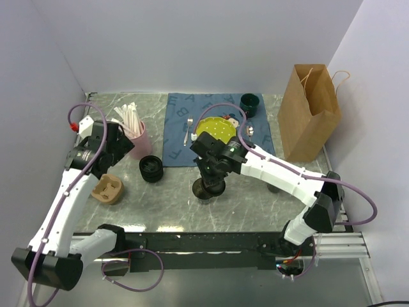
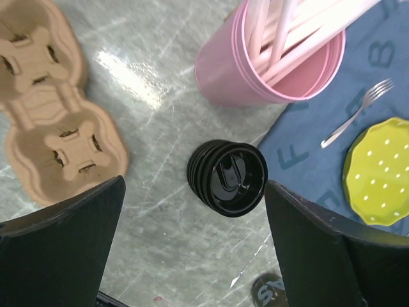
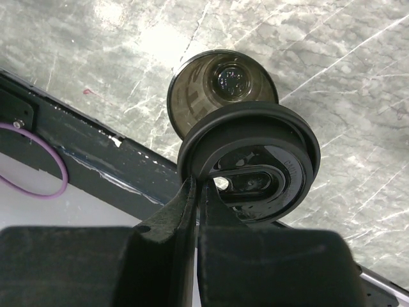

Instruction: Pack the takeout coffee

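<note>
The right gripper (image 3: 197, 188) is pinching the near rim of the black lid (image 3: 281, 160), with its fingers pressed tight together on that edge. It is holding the lid tilted just over the cup (image 3: 220, 83). The cup is standing upright with its mouth open on the marble table (image 3: 358, 57), close to the front edge. From the wrist view the lid is covering part of the cup's mouth; I cannot tell whether the two are touching.

The left gripper (image 2: 195, 185) is hanging wide open with nothing in it. It is hovering above a stack of lids (image 2: 227, 178), which is sitting on the table near the pink cup of straws (image 2: 275, 64) and the cardboard carrier (image 2: 54, 109).

Farther back, a plate (image 1: 214, 130) and a fork (image 1: 188, 130) are lying on a blue mat (image 1: 176, 128). A green mug (image 1: 249, 104) is sitting by the mat's far right corner. A paper bag (image 1: 310, 115) is standing upright at the right side.
</note>
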